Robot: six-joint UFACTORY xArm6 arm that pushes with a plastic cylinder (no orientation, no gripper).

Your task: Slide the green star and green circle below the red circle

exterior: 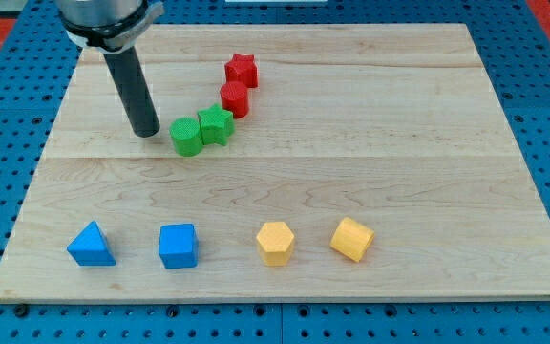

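No pincer; my tip [147, 133] sits just left of the green circle [185, 137], touching the green star [216, 125]; push right, below the red circle [235, 98].

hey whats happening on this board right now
A robot arm with a dark rod is pushing small blocks around a wooden board. My tip sits just to the view's left of the green circle, which touches the green star. Both greens lie just below and left of the red circle, with the red star above it. Along the view's bottom sit a blue triangle, a blue cube and two yellow blocks, untouched.
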